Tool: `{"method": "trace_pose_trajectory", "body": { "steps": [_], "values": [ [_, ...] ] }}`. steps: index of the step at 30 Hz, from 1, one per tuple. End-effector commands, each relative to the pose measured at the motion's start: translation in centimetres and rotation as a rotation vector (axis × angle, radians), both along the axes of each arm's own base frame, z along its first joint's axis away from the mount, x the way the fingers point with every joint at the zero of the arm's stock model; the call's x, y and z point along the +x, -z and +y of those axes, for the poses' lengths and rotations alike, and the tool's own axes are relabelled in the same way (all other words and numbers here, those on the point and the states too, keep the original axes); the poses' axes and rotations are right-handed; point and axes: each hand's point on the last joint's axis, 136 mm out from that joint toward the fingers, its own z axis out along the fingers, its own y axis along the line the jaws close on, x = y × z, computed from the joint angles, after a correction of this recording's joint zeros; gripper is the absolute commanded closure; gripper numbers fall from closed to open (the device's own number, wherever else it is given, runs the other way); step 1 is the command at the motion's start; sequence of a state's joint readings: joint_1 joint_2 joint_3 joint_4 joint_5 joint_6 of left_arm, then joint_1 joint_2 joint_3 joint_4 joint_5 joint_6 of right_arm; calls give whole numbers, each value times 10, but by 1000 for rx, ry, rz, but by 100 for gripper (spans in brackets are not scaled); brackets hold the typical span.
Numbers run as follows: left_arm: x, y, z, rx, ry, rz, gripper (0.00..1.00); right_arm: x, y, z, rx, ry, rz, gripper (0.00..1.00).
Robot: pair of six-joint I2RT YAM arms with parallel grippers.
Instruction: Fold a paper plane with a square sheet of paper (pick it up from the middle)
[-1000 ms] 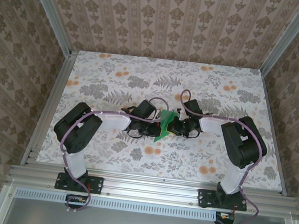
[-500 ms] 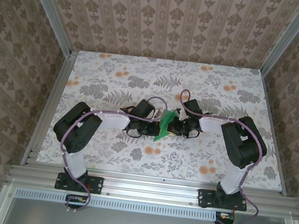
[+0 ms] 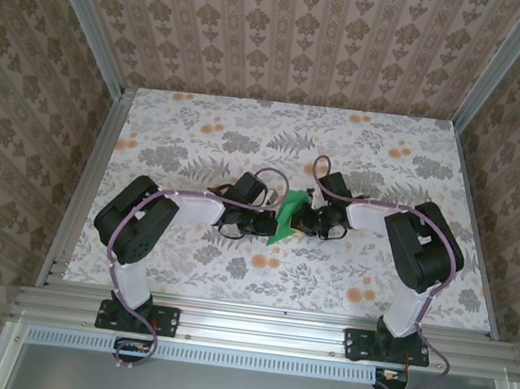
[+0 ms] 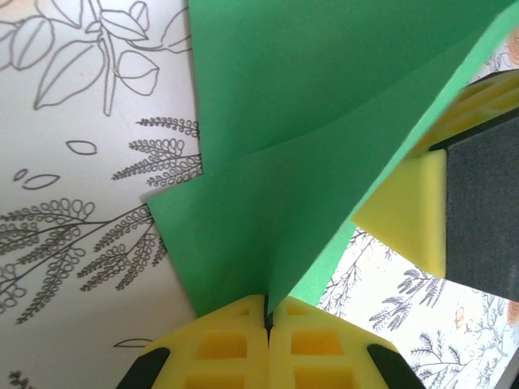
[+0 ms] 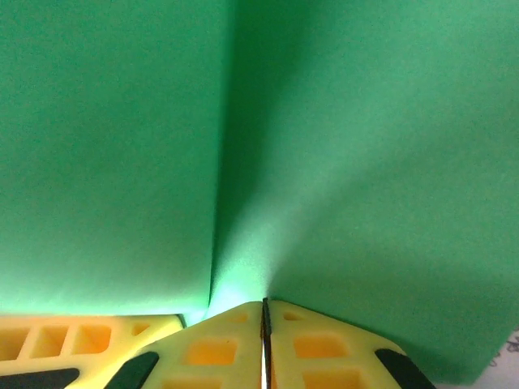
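Both arms reach inward and meet around the middle of the table (image 3: 202, 121), about midway between its left and right edges. The green paper (image 3: 287, 219) stands on edge between them, creased, with a pointed corner aimed at the near edge. Left gripper (image 3: 272, 225): the left wrist view shows its yellow fingertips (image 4: 235, 340) pressed together, clenched on a fold of the paper (image 4: 284, 121) that runs into the seam. Right gripper (image 3: 300, 220): the right wrist view shows its jaws likewise closed tip to tip (image 5: 264, 306), and a crease in the paper (image 5: 340, 146) comes down to that seam, so it is grasping the paper from the opposite side. One right finger (image 4: 409, 215) is seen past the paper's edge. Whether the lower corner touches the table cannot be told.
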State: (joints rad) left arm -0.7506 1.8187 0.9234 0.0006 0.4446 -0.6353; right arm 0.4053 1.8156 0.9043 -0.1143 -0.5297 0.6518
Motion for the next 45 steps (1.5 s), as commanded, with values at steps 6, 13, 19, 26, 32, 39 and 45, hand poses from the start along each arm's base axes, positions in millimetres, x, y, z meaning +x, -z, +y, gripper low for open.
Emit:
{"method": "trace_pose_trajectory", "body": {
  "steps": [6,13,19,26,32,39,45],
  "values": [
    [-2,-11,-6,-44,58,-9,89,-1,0,0,-23,2,21,91],
    [-2,-12,-9,-44,73,-18,74,-3,-1,1,-13,3,23,92],
    [-3,-20,-14,-37,103,-49,74,-2,-1,1,-11,6,25,92],
    [-4,-14,-9,-3,97,-48,89,-2,-1,1,-11,6,27,92],
    [-3,-12,-11,-32,91,-40,95,0,-8,4,8,9,12,91],
    [-1,-7,-8,-63,68,-11,96,6,-39,4,64,34,-70,89],
    [-1,-4,-5,-56,62,0,96,12,-54,18,182,38,-93,91]
  ]
}}
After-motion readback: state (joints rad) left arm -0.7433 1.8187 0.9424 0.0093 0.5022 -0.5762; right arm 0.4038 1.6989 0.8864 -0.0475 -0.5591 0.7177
